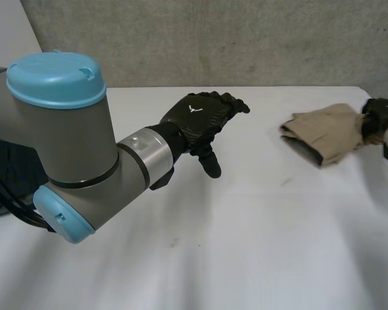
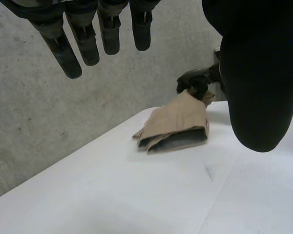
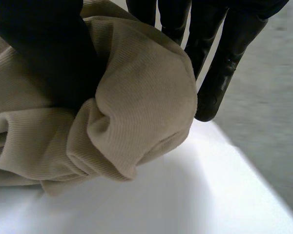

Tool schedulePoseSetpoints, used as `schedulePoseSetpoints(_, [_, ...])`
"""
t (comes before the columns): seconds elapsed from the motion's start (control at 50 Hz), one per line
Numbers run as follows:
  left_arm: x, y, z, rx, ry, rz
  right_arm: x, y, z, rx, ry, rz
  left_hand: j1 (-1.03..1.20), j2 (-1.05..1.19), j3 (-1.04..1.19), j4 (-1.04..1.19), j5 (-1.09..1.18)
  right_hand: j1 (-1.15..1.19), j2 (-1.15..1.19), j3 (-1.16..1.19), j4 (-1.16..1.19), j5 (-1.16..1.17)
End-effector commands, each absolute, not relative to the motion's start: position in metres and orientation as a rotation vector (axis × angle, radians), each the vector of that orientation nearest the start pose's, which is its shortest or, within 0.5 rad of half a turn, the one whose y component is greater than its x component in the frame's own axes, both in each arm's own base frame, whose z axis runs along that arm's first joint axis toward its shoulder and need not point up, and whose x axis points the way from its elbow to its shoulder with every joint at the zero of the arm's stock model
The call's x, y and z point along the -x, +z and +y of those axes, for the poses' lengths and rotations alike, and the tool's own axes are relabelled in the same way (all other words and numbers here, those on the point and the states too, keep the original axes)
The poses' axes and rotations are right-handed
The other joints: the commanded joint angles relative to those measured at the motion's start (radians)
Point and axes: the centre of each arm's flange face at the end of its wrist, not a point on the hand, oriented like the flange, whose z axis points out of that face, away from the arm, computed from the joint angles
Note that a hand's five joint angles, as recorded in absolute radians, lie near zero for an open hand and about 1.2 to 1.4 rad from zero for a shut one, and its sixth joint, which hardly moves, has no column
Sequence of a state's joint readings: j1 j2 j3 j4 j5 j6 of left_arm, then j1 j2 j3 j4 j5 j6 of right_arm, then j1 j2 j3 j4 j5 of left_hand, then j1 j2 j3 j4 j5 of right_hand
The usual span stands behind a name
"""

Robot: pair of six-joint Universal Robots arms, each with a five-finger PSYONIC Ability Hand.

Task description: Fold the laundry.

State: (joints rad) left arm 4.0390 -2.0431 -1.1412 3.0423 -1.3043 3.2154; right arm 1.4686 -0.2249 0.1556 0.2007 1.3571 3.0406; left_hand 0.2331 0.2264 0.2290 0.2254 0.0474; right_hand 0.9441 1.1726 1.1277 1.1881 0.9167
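A folded beige ribbed cloth with a grey underside lies at the far right of the white table. My right hand grips its right end: in the right wrist view the thumb presses into the cloth and the fingers curl behind the bunched fabric. My left hand hovers open over the table's middle, well left of the cloth, fingers straight. In the left wrist view the cloth lies beyond the left hand's fingers, with the right hand on its far end.
A grey concrete wall runs behind the table's far edge. A dark object sits at the left behind my left arm.
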Motion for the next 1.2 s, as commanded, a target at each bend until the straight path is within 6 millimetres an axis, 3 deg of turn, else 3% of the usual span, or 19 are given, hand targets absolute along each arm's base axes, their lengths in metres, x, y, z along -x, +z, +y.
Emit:
schedulePoseSetpoints(0.02, [0.37, 0.26, -0.215, 0.948, 1.57, -1.784, -0.047, 0.116, -0.552, 0.197, -2.136, 2.361, -0.017, -0.01, -0.013, -0.009, -0.005, 0.452, 0.224, 0.269, 0.208, 0.305])
schedulePoseSetpoints(0.12, [0.37, 0.257, -0.215, 0.949, 1.562, -1.794, -0.005, 0.109, -0.553, 0.206, -2.168, 2.436, -0.017, -0.01, -0.013, -0.009, -0.005, 0.452, 0.224, 0.269, 0.208, 0.305])
schedulePoseSetpoints(0.2, [0.37, 0.258, -0.215, 0.947, 1.564, -1.792, 0.011, 0.11, -0.553, 0.221, -2.173, 2.431, -0.017, -0.01, -0.013, -0.009, -0.005, 0.452, 0.224, 0.269, 0.208, 0.305])
schedulePoseSetpoints(0.34, [0.369, 0.259, -0.216, 0.941, 1.575, -1.799, 0.01, 0.106, -0.552, 0.279, -2.151, 2.434, -0.02, -0.013, -0.015, -0.012, -0.008, 0.452, 0.224, 0.269, 0.208, 0.305])
schedulePoseSetpoints(0.36, [0.369, 0.259, -0.216, 0.939, 1.578, -1.8, 0.008, 0.105, -0.551, 0.301, -2.142, 2.442, -0.02, -0.013, -0.015, -0.012, -0.008, 0.299, 0.071, 0.116, 0.055, 0.152])
schedulePoseSetpoints(0.4, [0.369, 0.259, -0.216, 0.937, 1.58, -1.802, 0.006, 0.104, -0.55, 0.328, -2.135, 2.455, -0.017, -0.01, -0.013, -0.009, -0.005, -0.587, -0.816, -0.771, -0.831, -0.734])
schedulePoseSetpoints(0.42, [0.369, 0.259, -0.216, 0.938, 1.579, -1.804, 0.004, 0.103, -0.55, 0.347, -2.129, 2.464, -0.02, -0.013, -0.015, -0.012, -0.008, -0.77, -0.998, -0.953, -1.014, -0.917])
schedulePoseSetpoints(0.54, [0.368, 0.262, -0.215, 0.934, 1.587, -1.8, -0.005, 0.103, -0.545, 0.556, -2.124, 2.542, -0.02, -0.013, -0.015, -0.012, -0.008, -0.77, -0.998, -0.953, -1.014, -0.917])
schedulePoseSetpoints(0.72, [0.36, 0.269, -0.216, 0.917, 1.605, -1.804, -0.003, 0.142, -0.513, 0.79, -1.895, 2.823, -0.023, -0.016, -0.018, -0.015, -0.011, -0.77, -0.998, -0.953, -1.014, -0.917])
schedulePoseSetpoints(0.84, [0.355, 0.271, -0.218, 0.908, 1.619, -1.808, 0.034, 0.172, -0.492, 0.789, -1.83, 3.072, -0.034, -0.028, -0.03, -0.027, -0.023, -0.77, -0.998, -0.953, -1.014, -0.917])
schedulePoseSetpoints(0.92, [0.35, 0.273, -0.222, 0.895, 1.632, -1.817, 0.042, 0.195, -0.488, 0.872, -1.896, 3.159, -0.04, -0.033, -0.036, -0.032, -0.029, -0.77, -0.998, -0.953, -1.014, -0.917])
schedulePoseSetpoints(1.0, [0.343, 0.274, -0.227, 0.876, 1.652, -1.838, 0.046, 0.229, -0.488, 0.894, -2.086, 3.175, -0.046, -0.039, -0.042, -0.038, -0.035, -0.77, -0.998, -0.953, -1.014, -0.917])
schedulePoseSetpoints(1.02, [0.341, 0.275, -0.229, 0.868, 1.663, -1.841, 0.046, 0.248, -0.488, 0.864, -2.2, 3.152, -0.046, -0.039, -0.042, -0.038, -0.035, -0.77, -0.998, -0.953, -1.014, -0.917])
schedulePoseSetpoints(1.08, [0.334, 0.281, -0.237, 0.821, 1.738, -1.85, 0.033, 0.269, -0.485, 0.828, -2.341, 3.064, -0.043, -0.036, -0.039, -0.035, -0.032, -0.77, -0.998, -0.953, -1.014, -0.917])
schedulePoseSetpoints(1.16, [0.317, 0.284, -0.258, 0.732, 1.857, -1.89, -0.038, 0.3, -0.474, 0.793, -2.533, 2.704, -0.046, -0.039, -0.042, -0.038, -0.035, -0.77, -0.998, -0.953, -1.014, -0.917])
schedulePoseSetpoints(1.18, [0.309, 0.284, -0.267, 0.704, 1.909, -1.9, -0.069, 0.31, -0.465, 0.782, -2.564, 2.54, -0.046, -0.039, -0.042, -0.038, -0.035, -0.77, -0.998, -0.953, -1.014, -0.917])
schedulePoseSetpoints(1.2, [0.305, 0.284, -0.272, 0.696, 1.936, -1.905, -0.083, 0.313, -0.459, 0.779, -2.56, 2.469, -0.046, -0.039, -0.042, -0.038, -0.035, -0.77, -0.998, -0.953, -1.014, -0.917])
